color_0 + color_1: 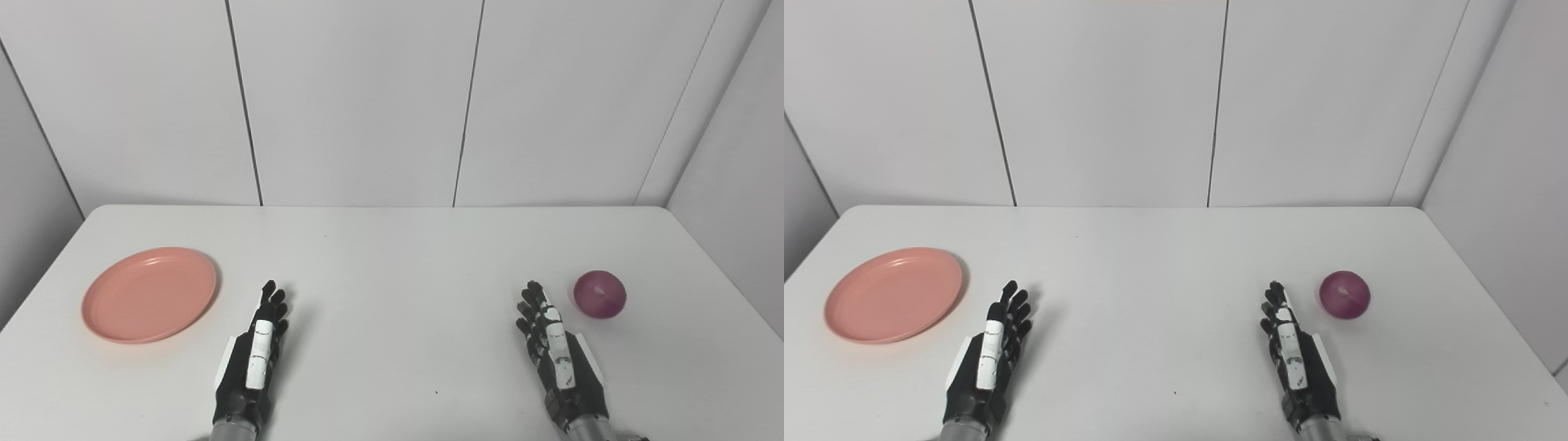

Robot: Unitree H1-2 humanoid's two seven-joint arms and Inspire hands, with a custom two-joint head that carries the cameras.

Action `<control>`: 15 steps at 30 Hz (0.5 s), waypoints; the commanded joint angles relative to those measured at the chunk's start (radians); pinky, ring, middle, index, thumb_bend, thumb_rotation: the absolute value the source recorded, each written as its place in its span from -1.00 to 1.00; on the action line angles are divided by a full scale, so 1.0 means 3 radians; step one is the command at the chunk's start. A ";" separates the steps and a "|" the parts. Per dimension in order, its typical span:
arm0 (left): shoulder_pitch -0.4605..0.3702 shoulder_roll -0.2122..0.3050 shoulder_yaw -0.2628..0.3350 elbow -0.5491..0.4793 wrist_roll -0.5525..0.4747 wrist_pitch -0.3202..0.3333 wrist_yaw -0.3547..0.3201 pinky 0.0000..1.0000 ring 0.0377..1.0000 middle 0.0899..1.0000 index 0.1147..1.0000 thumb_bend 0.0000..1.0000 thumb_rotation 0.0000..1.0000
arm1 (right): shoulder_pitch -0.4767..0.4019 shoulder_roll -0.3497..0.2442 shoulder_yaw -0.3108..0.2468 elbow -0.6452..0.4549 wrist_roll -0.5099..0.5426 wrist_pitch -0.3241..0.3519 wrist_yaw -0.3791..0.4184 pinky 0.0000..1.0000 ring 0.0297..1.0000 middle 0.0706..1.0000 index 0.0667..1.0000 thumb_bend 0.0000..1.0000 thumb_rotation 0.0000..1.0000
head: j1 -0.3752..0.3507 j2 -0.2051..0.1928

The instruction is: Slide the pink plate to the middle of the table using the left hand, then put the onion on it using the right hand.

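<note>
Your left hand (257, 352) and right hand (560, 355) are lying empty, fingers extended, on the surface (392, 257); the pink plate (150, 294) is sitting just left of your left hand, the onion (599, 294) just right of your right hand.

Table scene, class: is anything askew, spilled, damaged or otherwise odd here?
Nothing stands out. The round pink plastic plate lies flat and empty at the left, the purple-red onion sits whole at the right, and both hands (left, right) are open.

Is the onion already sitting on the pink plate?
No, the onion lies on the bare table at far right, well apart from the pink plate at far left.
</note>
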 commanded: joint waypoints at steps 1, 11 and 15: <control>0.0093 -0.0053 -0.0025 -0.0037 0.0041 -0.0116 0.0027 1.00 1.00 1.00 1.00 0.65 1.00 | -0.0014 -0.0011 0.0008 0.0031 0.0056 0.0040 0.0099 1.00 1.00 1.00 0.99 0.85 1.00 | 0.0024 -0.0008; 0.0076 -0.0252 -0.0130 0.0056 0.0103 -0.0262 0.0246 1.00 1.00 1.00 1.00 0.56 1.00 | 0.0030 -0.0219 -0.0152 0.0196 0.0249 -0.0114 0.0342 1.00 1.00 1.00 1.00 0.81 1.00 | 0.0617 -0.0253; 0.0050 -0.0321 -0.0131 0.0128 0.0135 -0.0339 0.0323 1.00 1.00 1.00 1.00 0.55 1.00 | 0.0026 -0.0286 -0.0206 0.0308 0.0313 -0.0181 0.0461 1.00 1.00 1.00 1.00 0.77 1.00 | 0.0781 -0.0354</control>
